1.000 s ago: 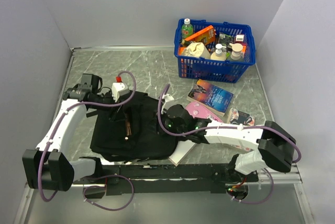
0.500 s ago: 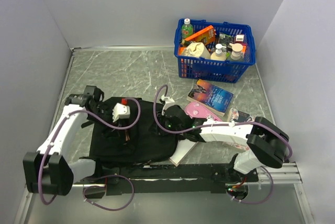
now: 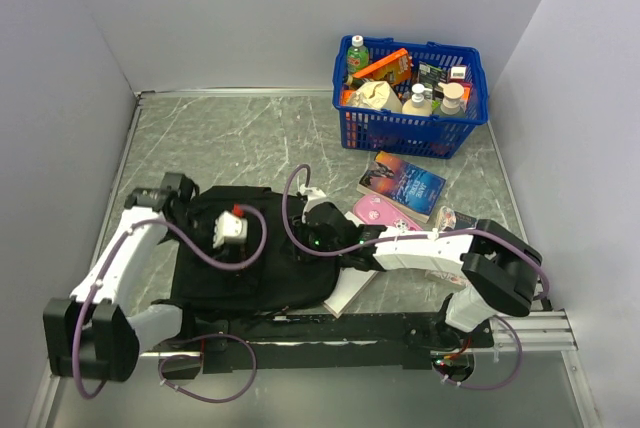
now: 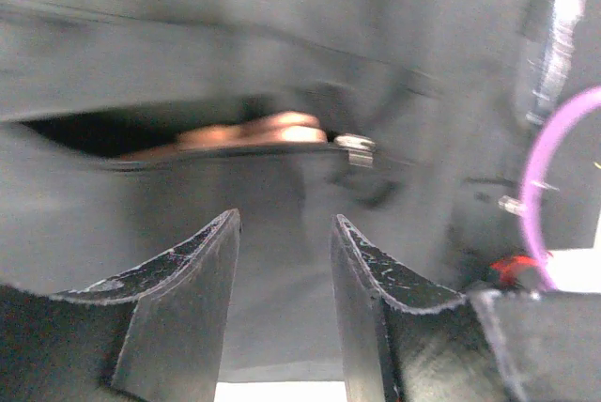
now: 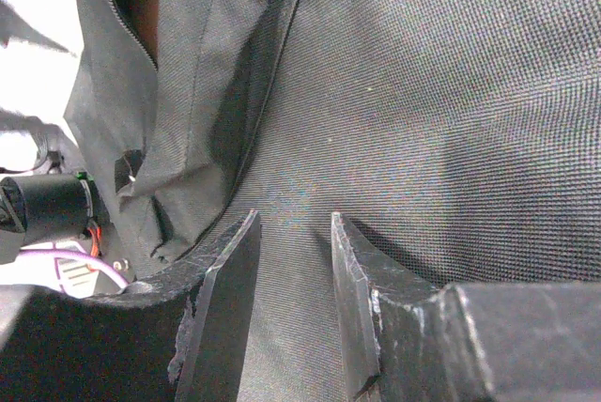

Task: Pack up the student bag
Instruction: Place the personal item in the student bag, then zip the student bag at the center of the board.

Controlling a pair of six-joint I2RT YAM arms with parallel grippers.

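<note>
1. Movement of both arms was recorded over the last second. The left gripper (image 3: 232, 231), earlier over the far part of the student bag (image 3: 270, 283), had been brought down over its top panel. The right gripper (image 3: 312, 233) had been kept over the bag's right side.
2. The bag was found lying flat at the near edge of the table (image 3: 250, 138), between the two arms, with its place hardly altered.
3. In the left wrist view, the left gripper (image 4: 284, 233) was seen partly open with nothing between its jaws. A zip opening (image 4: 141, 144) lay just ahead, with something copper-coloured showing inside and a zip pull (image 4: 355, 146) at its end. The picture was blurred.
4. The right gripper (image 5: 294, 224) was held at a narrow gap above black weave, and no fabric was seen pinched.
5. A book (image 3: 403, 182) and a pink case (image 3: 375, 212) were left on the table outside the bag, near a blue basket (image 3: 470, 113).
6. The shift was judged to be an approach to the bag's opening, probably so that it could be held or widened. Packing itself was judged to be scarcely advanced.
</note>
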